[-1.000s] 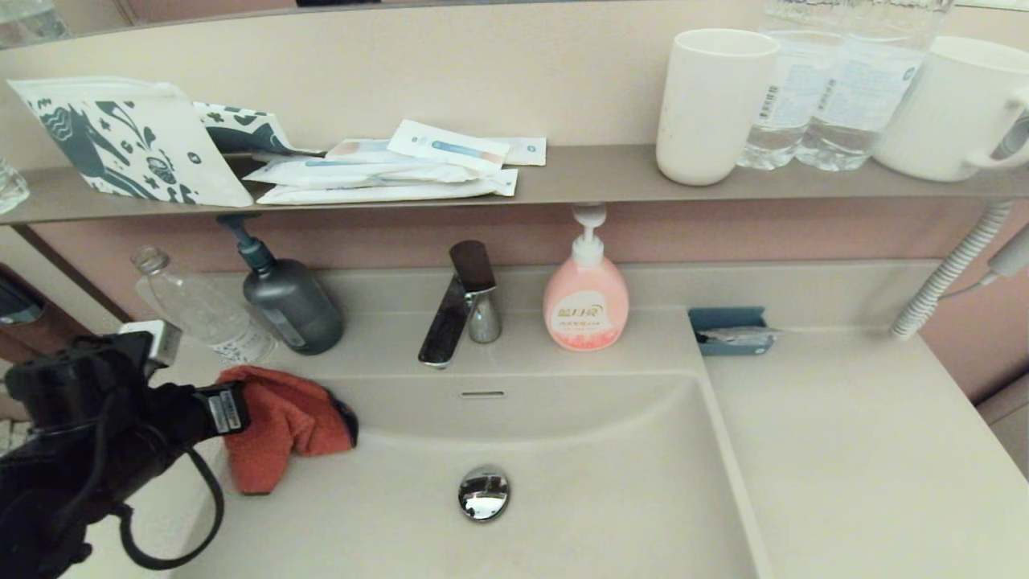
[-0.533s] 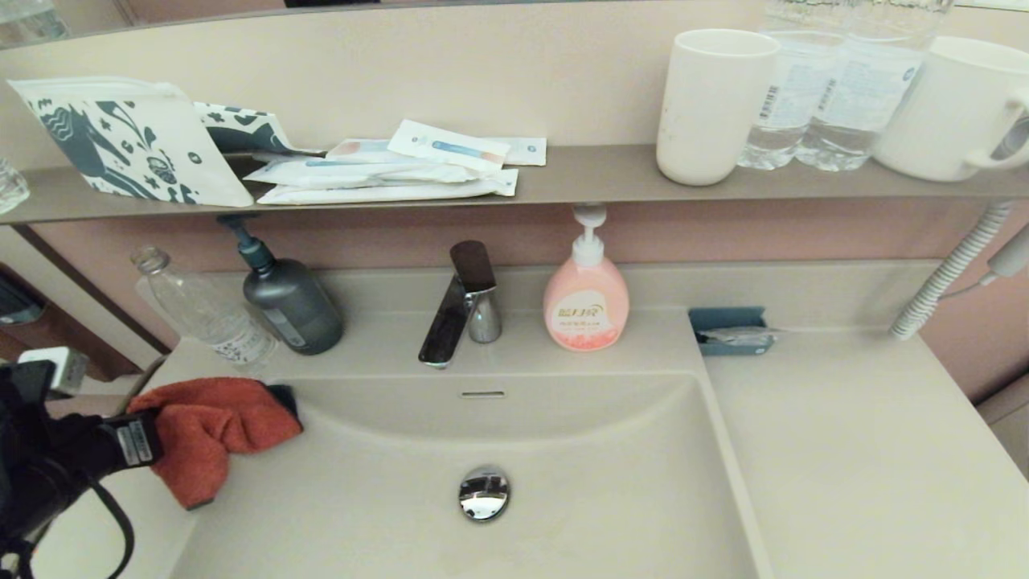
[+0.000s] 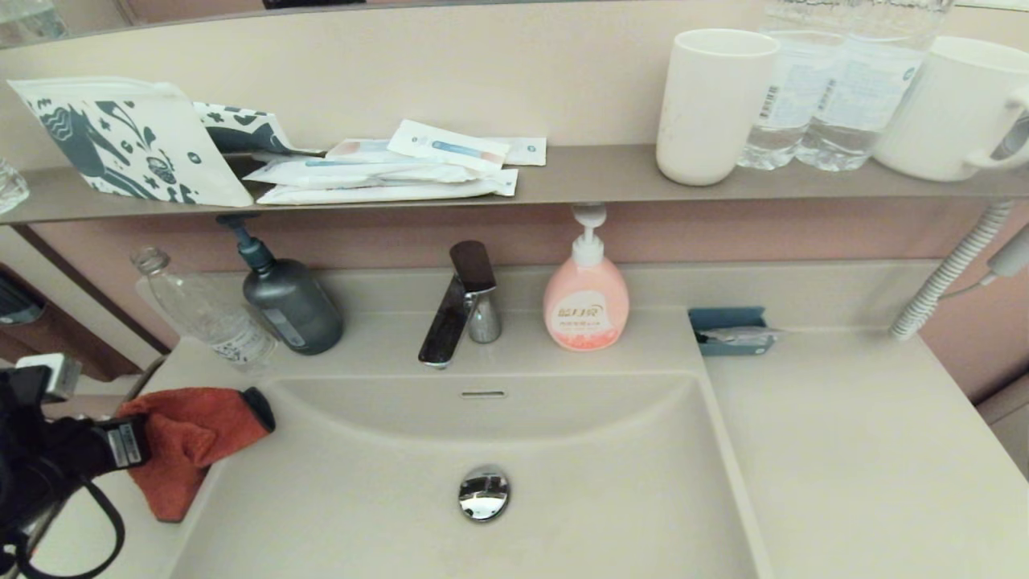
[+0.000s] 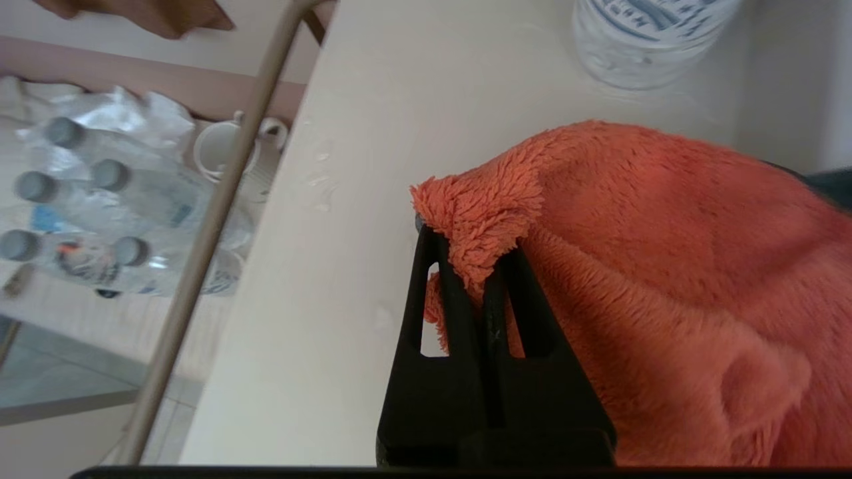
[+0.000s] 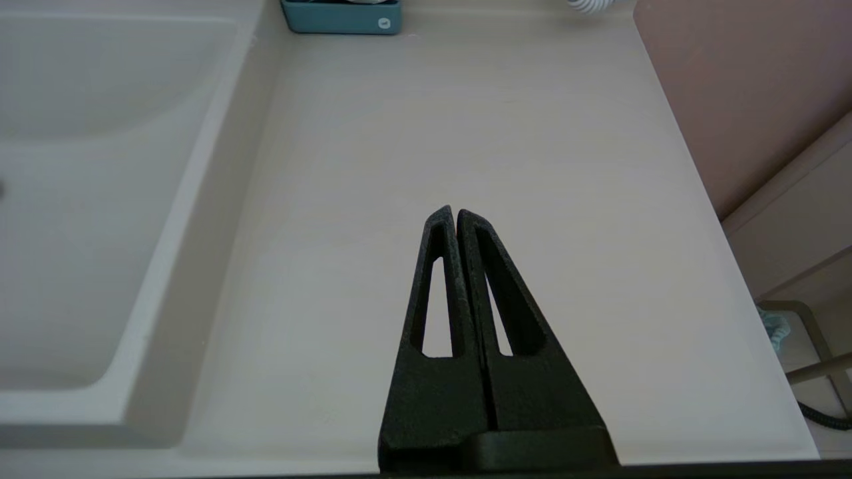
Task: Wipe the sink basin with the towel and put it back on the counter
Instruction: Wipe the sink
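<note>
- Head view: left hand (image 3: 241,406) at the left edge, over the strip of worktop (image 3: 844,450) left of the sink basin (image 3: 563,523), clamped on the orange-red towel (image 3: 181,446).
- Towel bunched and hanging from the hand, straddling the basin's left rim, lower end drooping onto the worktop strip.
- Chrome drain plug (image 3: 484,493) on the basin floor, well apart from the towel; overflow slot (image 3: 483,394) on the back wall; faucet (image 3: 458,310) behind it.
- Clear plastic bottle (image 3: 201,310) and dark pump bottle (image 3: 285,297) behind the towel; pink soap dispenser (image 3: 586,293) right of the faucet; small teal tray (image 3: 731,330) at the back of the right-hand worktop.
- Grey-brown shelf (image 3: 579,181) above, carrying sachets (image 3: 394,165), a white cup (image 3: 711,104), water bottles (image 3: 836,88) and a white mug (image 3: 957,108).
- Left wrist view: left hand (image 4: 476,256) pinched together on a fuzzy fold of the towel (image 4: 665,279), worktop (image 4: 373,166) beneath, base of the clear bottle (image 4: 649,36) nearby.
- Right wrist view: right hand (image 5: 454,216) pressed together, holding nothing, hovering over the bare worktop (image 5: 466,120) right of the basin (image 5: 80,199), teal tray (image 5: 341,16) at the far edge.
</note>
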Tool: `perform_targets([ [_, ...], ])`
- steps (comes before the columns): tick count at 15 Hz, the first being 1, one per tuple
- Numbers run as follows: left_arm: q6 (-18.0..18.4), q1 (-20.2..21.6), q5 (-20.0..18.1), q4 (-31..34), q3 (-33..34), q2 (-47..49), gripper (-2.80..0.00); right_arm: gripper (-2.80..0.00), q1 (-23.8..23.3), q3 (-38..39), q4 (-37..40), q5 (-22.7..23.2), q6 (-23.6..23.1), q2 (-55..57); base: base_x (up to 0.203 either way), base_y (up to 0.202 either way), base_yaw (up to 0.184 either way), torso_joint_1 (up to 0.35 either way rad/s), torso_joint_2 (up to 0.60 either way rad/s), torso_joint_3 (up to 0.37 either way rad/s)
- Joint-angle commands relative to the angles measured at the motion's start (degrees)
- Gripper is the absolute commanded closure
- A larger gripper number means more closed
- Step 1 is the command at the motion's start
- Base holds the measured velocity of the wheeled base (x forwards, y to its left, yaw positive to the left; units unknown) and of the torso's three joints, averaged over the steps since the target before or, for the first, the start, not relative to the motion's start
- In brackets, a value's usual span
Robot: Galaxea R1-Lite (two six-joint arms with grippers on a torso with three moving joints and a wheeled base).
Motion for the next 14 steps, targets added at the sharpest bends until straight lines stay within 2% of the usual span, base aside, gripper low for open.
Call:
perform_targets([
  [1,0.0,-0.1,-0.2,-0.5,-1.9,4.6,0.00,0.00,0.0,0.0,0.0,0.0,0.0,0.0,0.000,0.000,0.000,0.000,0.00,0.000],
  [4,-0.2,-0.7,-0.6,-1.0,-5.3,8.7,0.00,0.00,0.0,0.0,0.0,0.0,0.0,0.0,0.000,0.000,0.000,0.000,0.00,0.000],
  [10,-2.3,-6.7,0.0,-1.0,-9.4,11.5,0.00,0.00,0.0,0.0,0.0,0.0,0.0,0.0,0.000,0.000,0.000,0.000,0.00,0.000],
  [14,-3.7,-8.5,0.2,-1.1,-12.9,13.5,0.00,0.00,0.0,0.0,0.0,0.0,0.0,0.0,0.000,0.000,0.000,0.000,0.00,0.000],
])
